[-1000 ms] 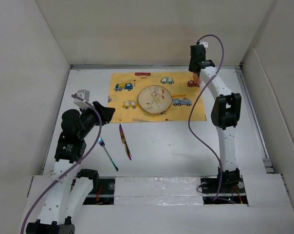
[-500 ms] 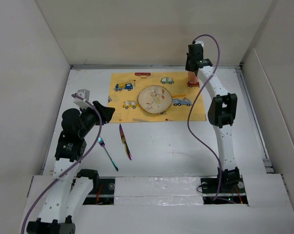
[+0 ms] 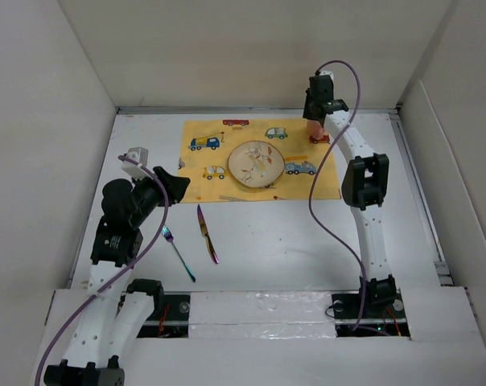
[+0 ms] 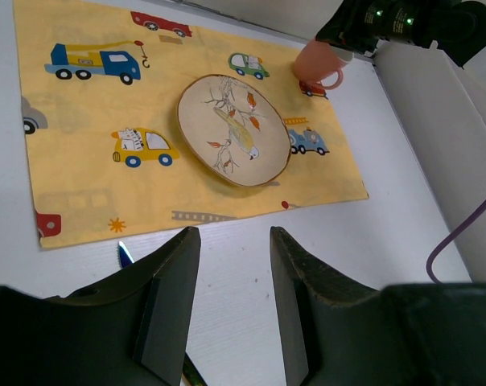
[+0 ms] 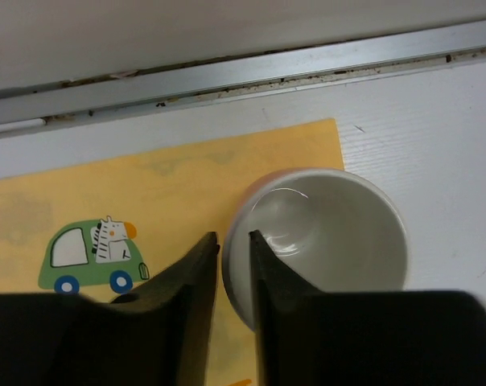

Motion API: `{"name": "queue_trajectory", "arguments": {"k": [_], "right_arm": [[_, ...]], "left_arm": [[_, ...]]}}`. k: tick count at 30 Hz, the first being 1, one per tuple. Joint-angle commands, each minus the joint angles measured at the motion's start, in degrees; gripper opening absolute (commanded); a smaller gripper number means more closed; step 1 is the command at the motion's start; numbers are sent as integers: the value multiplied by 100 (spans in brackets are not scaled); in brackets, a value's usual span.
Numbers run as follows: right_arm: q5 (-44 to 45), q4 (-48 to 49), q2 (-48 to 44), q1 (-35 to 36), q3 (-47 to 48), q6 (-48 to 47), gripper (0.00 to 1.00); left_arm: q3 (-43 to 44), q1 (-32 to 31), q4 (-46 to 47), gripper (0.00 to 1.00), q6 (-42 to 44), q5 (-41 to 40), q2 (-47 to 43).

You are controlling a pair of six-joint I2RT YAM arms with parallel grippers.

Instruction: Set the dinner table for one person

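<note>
Off-white panels wall a plain white table [image 3: 307, 241] that runs from my arm bases to the far wall and carries everything. A yellow placemat [image 3: 299, 189] printed with cars lies toward the far edge, with a decorated plate [image 3: 256, 164] near its middle.

My right tool [image 5: 234, 238] is at the pink cup [image 5: 331, 233] on the mat's far right corner. One finger is outside the cup wall and one inside, close together. I cannot tell whether they press the wall or stand just off it. My left tool [image 4: 233, 235] hovers above the near left part of the table, fingers apart and holding nothing.

Fork [image 3: 179, 254] and knife [image 3: 207, 233] lie on bare table between the mat's near edge and my left base, not yet beside the plate.

Risks, as I judge them:
- The cup appears to stand just inside the mat's right edge. A base pushed half off the cloth may rock.
- The inner finger could catch the rim if I lift away at an angle, dragging or tipping the cup.
- Thin cutlery lying flat may slide rather than lift.

View differences:
- The right wrist view alone shows the cup empty and the rim between my fingers.
- The left wrist view alone shows the cup's handle.
- Only the top view shows both pieces of cutlery whole.
</note>
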Motion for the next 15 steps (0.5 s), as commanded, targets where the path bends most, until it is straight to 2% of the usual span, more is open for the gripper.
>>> {"name": "queue_trajectory", "arguments": {"k": [1, 4, 7, 12, 13, 14, 15], "right_arm": [[12, 424, -186, -21, 315, 12, 38], [47, 555, -422, -21, 130, 12, 49], [21, 635, -712, -21, -45, 12, 56], [-6, 872, -1485, -21, -607, 12, 57], [-6, 933, -1696, -21, -782, 12, 54], [12, 1169, -2185, 109, -993, 3, 51], [38, 1328, -2469, 163, -1569, 12, 44]], "left_arm": [[-21, 46, 226, 37, 64, 102, -43], [-21, 46, 217, 37, 64, 93, -34], [-21, 46, 226, 37, 55, 102, -69], [-30, 46, 226, 37, 55, 67, -113], [-13, 98, 243, 35, 46, 67, -131], [5, 99, 252, 31, 37, 50, -131], [22, 99, 252, 21, 37, 32, -148]]}}
